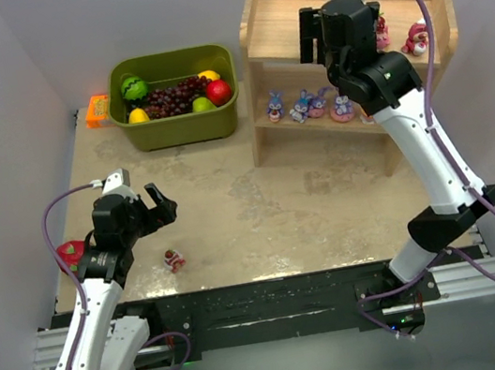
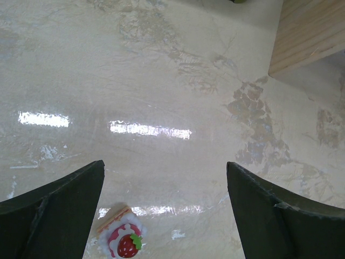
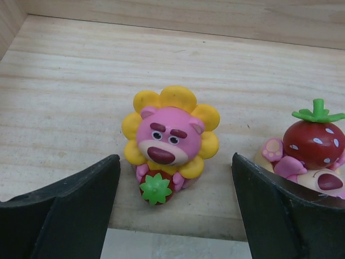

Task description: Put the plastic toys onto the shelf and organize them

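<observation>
The step in hand looks like the release: the right end effector [image 3: 175, 181] stands wide open either side of a flower bear [image 3: 170, 140], gripping nothing, with the bear upright near the front edge of the upper tier of the shelf [image 3: 81, 81], just beside a strawberry bear [image 3: 310, 154]. Next it should back straight out, brushing neither. The lower tier holds bunnies [image 1: 305, 105]. The left end effector [image 2: 164, 183], open and empty, hovers over a strawberry-topped toy [image 2: 124, 243] on the counter [image 2: 161, 81]. The green bin [image 1: 177, 132] holds fruit [image 1: 177, 95]

White arm shells [image 1: 428, 155], black joints [image 1: 446, 223], looping purple cables [image 1: 47, 221]; dark wedge-shaped pincer fingers [image 3: 64, 216]
</observation>
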`<state>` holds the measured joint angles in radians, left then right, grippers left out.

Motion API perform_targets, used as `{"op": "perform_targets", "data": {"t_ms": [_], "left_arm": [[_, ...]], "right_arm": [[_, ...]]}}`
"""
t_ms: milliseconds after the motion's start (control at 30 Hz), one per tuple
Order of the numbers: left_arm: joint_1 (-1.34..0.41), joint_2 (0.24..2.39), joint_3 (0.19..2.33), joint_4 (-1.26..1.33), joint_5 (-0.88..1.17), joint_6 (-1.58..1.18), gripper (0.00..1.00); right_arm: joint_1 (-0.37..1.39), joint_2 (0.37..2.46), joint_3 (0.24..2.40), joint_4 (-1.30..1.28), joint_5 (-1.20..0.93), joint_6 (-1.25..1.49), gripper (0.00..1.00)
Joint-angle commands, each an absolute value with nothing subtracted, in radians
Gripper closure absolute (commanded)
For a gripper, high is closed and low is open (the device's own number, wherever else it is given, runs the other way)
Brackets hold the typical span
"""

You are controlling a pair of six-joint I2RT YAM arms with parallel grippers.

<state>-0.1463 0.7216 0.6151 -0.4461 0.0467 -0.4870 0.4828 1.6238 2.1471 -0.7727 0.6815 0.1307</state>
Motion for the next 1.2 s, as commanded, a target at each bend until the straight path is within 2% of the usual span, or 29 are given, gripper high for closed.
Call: {"op": "perform_targets", "data": {"t_ms": [0, 133, 333, 433, 567, 633, 800, 1067, 1167], "left_arm": [[-0.149, 0.710, 0.624, -0.425, 0.049, -0.480, 0.00], [-0.149, 0.710, 0.624, -0.423, 0.051, -0.482, 0.00], [-0.149, 0.710, 0.626, -0.425, 0.051, -0.482, 0.00], [-0.149, 0.707, 0.627, -0.426, 0.044, -0.482, 0.01], [-0.149, 0.703, 0.629, -0.428, 0.031, -0.483, 0.00], [-0.149, 0.704, 0.635, -0.434, 0.018, -0.483, 0.01], [-0.149, 0.698, 0.669, -0.460, 0.003, -0.480, 0.00], [-0.149, 0.658, 0.779, -0.551, -0.170, -0.466, 0.00], [-0.149, 0.615, 0.824, -0.581, -0.250, -0.465, 0.00]], "right_arm": [[0.479, 1.554, 2.121, -0.729, 0.637, 0.118, 0.11], [0.479, 1.502, 2.125, -0.724, 0.546, 0.132, 0.10], [0.479, 1.363, 2.070, -0.683, 0.298, 0.172, 0.10], [0.479, 1.289, 1.950, -0.618, 0.073, 0.193, 0.10], [0.483, 1.163, 1.686, -0.462, -0.338, 0.229, 0.12], [0.529, 1.143, 1.499, -0.341, -0.435, 0.247, 0.13], [0.896, 1.224, 1.247, -0.217, -0.224, 0.120, 0.12], [1.136, 1.540, 1.059, 0.141, -0.015, 0.267, 0.14], [1.206, 1.664, 1.057, 0.238, 0.050, 0.288, 0.14]]}}
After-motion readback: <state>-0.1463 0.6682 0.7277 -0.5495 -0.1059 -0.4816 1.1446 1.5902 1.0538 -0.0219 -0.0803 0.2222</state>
